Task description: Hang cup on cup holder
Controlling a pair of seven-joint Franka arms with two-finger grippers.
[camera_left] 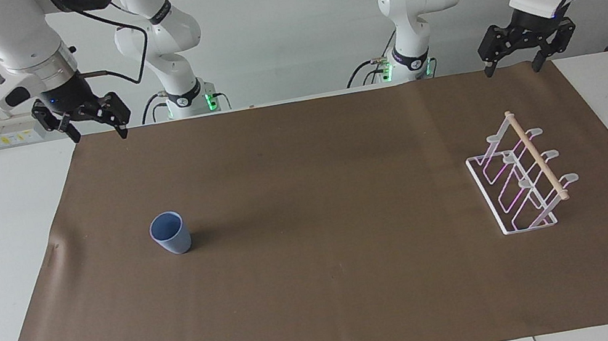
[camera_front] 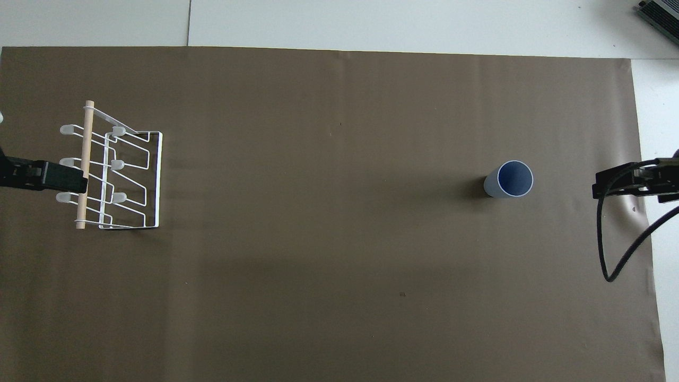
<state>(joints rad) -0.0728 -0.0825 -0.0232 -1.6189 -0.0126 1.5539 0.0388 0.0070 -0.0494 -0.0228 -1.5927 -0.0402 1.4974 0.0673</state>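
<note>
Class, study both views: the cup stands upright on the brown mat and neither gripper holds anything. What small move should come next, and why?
Probably the right gripper should descend toward the cup. It hangs open over the mat's edge at the cup's end of the table, while the left gripper, also open and empty, waits at the cup holder's end. The cup stands apart from both.
</note>
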